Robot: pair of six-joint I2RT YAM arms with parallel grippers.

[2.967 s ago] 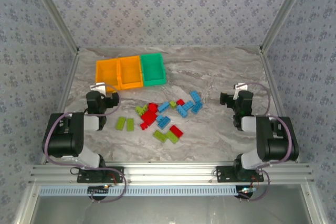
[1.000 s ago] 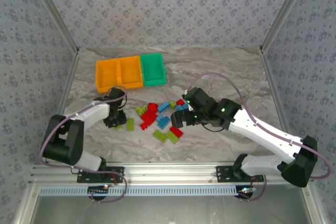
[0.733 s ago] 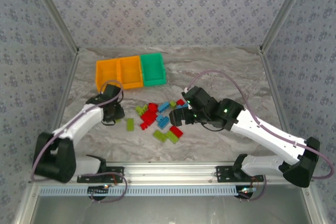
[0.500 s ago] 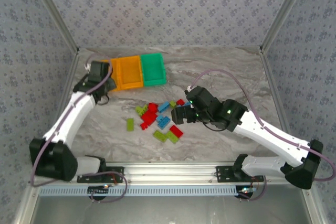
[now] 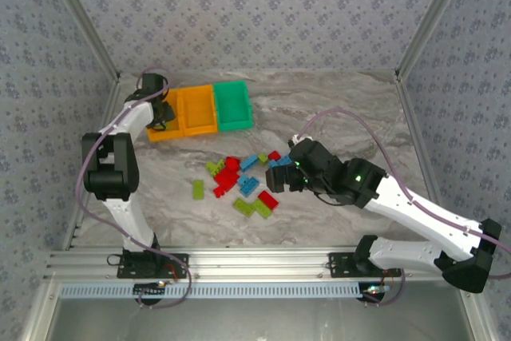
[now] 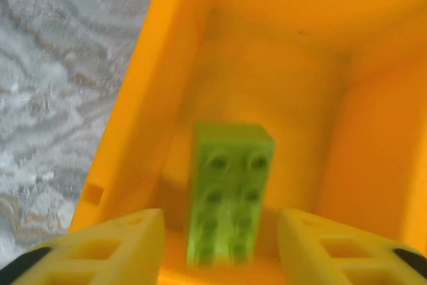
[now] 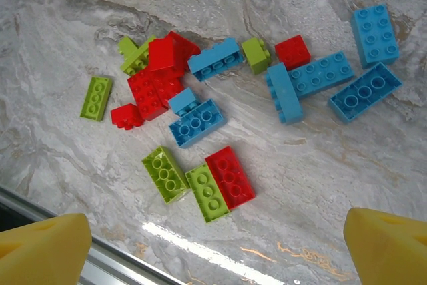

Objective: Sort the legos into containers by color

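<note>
My left gripper [image 5: 162, 111] hangs inside the left orange bin [image 5: 156, 135] of the containers. In the left wrist view its fingers [image 6: 127, 241] stand apart, and a lime green lego [image 6: 227, 191], blurred, sits between them with a gap on each side, above the bin's floor [image 6: 267, 85]. The middle orange bin [image 5: 197, 109] and the green bin [image 5: 233, 103] adjoin it. Red, blue and green legos [image 5: 243, 181] lie scattered mid-table. My right gripper [image 5: 275, 177] hovers open over them, above a red lego [image 7: 230, 177] lying beside a green one [image 7: 208, 193].
One green lego [image 5: 198, 189] lies apart, left of the pile. Several blue legos [image 7: 365, 91] spread to the pile's right. The aluminium rail [image 5: 255, 261] borders the near edge, and slanted frame posts [image 5: 96, 45] flank the table.
The left arm swung from beside the pile up to the left orange bin with a green lego, and its jaws spread off it. The right gripper drifted slightly right over the pile.
</note>
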